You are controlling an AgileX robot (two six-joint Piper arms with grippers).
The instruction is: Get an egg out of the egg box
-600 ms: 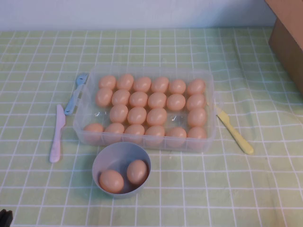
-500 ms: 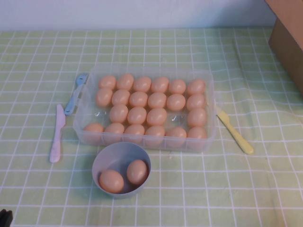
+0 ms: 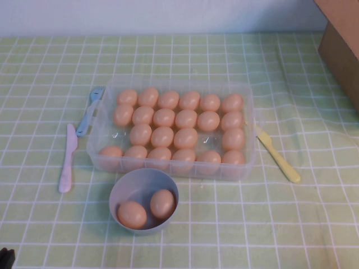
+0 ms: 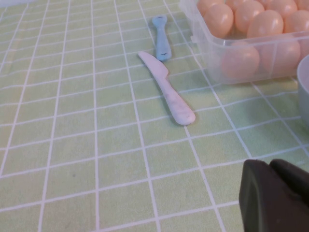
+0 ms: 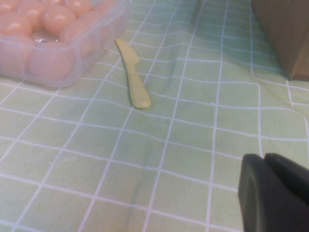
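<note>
Both arms parked low at 6 o'clock edge: my left gripper pressed together, empty; my right gripper likewise together. Clear plastic rectangular egg box near-full, 12 o'clock of round grey-blue bowl. Advised: spread fingers, descend vertically on near-row peach-orange oval egg, avoid neighbours.

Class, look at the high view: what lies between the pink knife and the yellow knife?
The egg box, full of eggs, lies between the pink knife and the yellow knife in the high view.

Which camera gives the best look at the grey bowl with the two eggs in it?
The high view: the whole bowl shows from above, both eggs inside. The left wrist view catches only a sliver of its rim; the right wrist view misses it. Both hands are parked away from it: left hand shut, right hand shut.
</note>
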